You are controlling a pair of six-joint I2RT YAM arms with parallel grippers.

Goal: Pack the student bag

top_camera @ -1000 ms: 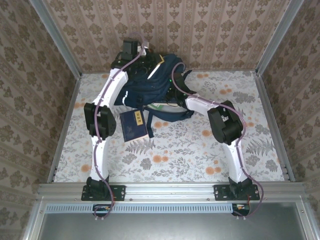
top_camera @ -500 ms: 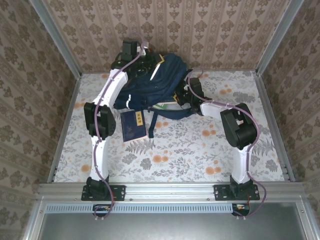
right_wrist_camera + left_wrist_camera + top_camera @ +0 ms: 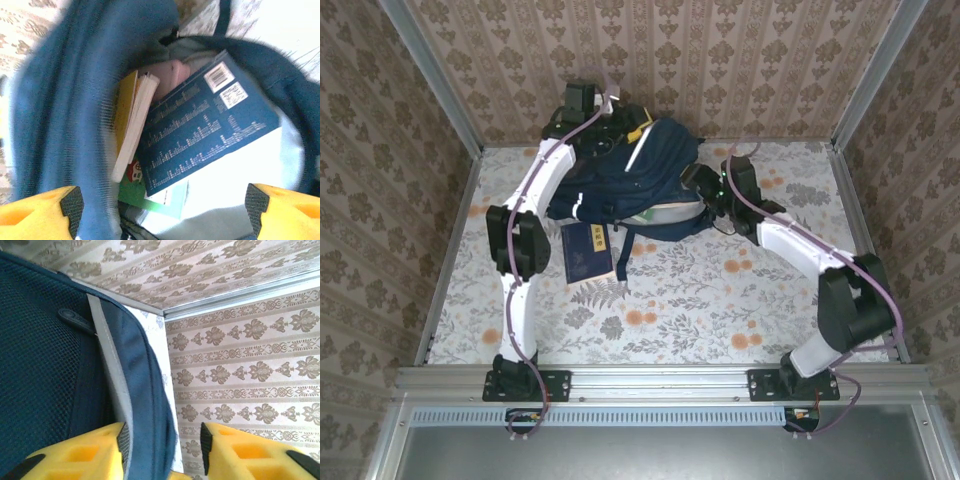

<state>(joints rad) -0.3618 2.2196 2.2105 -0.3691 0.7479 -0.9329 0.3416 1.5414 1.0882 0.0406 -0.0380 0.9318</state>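
L hand (image 3: 162,436): jaws parted, straddling the student bag (image 3: 50,365) rim w/o pinching it. R hand (image 3: 164,202): jaws spread wide, nothing held, facing the bag mouth w/ a blue book (image 3: 205,130) & yellow book (image 3: 127,120) inside. Bag lies at far end of desk (image 3: 720,300), a navy book (image 3: 588,250) just beside it. Prob. best: L leaves rim and draws back to near left, then R fetches that book.
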